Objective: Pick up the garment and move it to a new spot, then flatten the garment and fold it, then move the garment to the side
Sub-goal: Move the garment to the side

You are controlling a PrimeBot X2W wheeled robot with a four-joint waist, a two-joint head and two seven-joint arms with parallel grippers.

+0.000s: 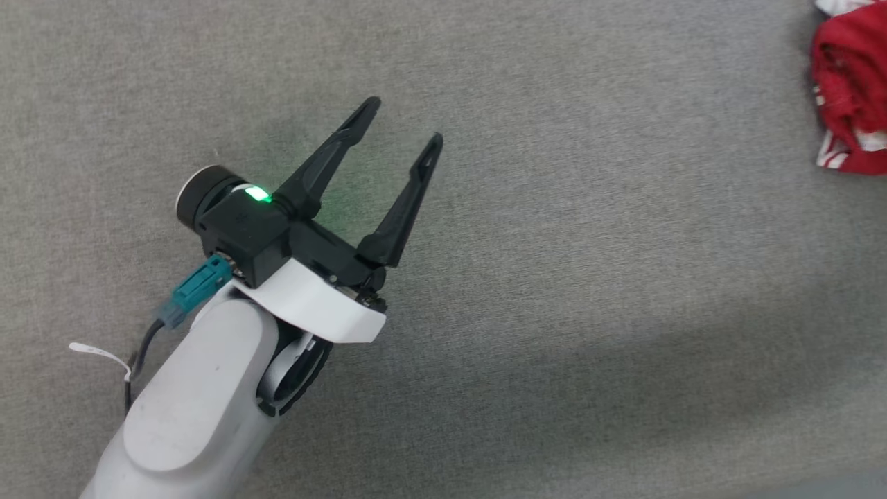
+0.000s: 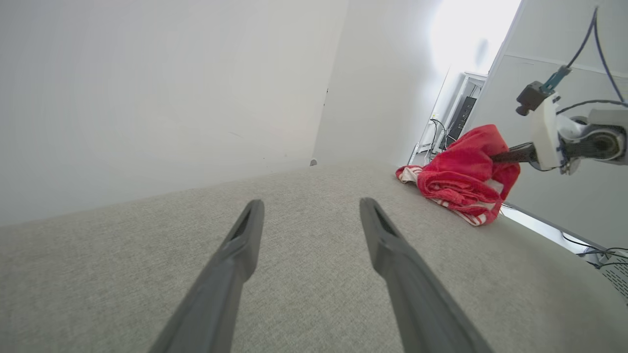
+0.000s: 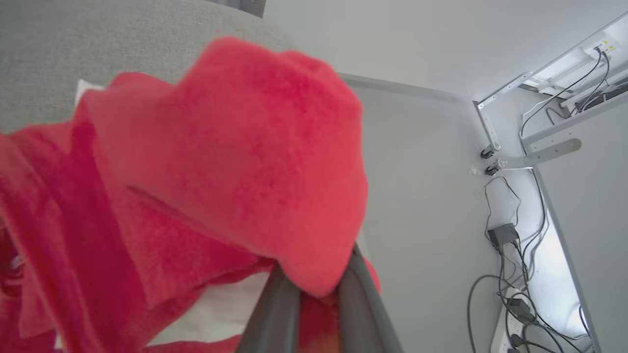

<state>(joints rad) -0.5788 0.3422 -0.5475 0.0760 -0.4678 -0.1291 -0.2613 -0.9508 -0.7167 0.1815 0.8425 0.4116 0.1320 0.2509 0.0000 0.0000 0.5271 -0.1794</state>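
The garment (image 1: 851,90), red with white and striped bits, lies bunched at the far right edge of the grey table in the head view. My left gripper (image 1: 405,125) hovers open over bare table at centre left, well apart from it. From the left wrist, its two fingers (image 2: 245,235) stand wide apart with nothing between them, and the garment (image 2: 461,179) sits ahead to the right with my right gripper (image 2: 498,158) reaching into it from the right. Seen from the right wrist, my right gripper (image 3: 316,289) is shut on a fold of the red garment (image 3: 235,157), which drapes over the fingertips.
The grey fabric-covered table (image 1: 589,277) stretches wide between my left gripper and the garment. White walls (image 2: 147,88) rise behind it. Cables and a power strip (image 3: 515,274) lie on the floor beyond the table's far right edge.
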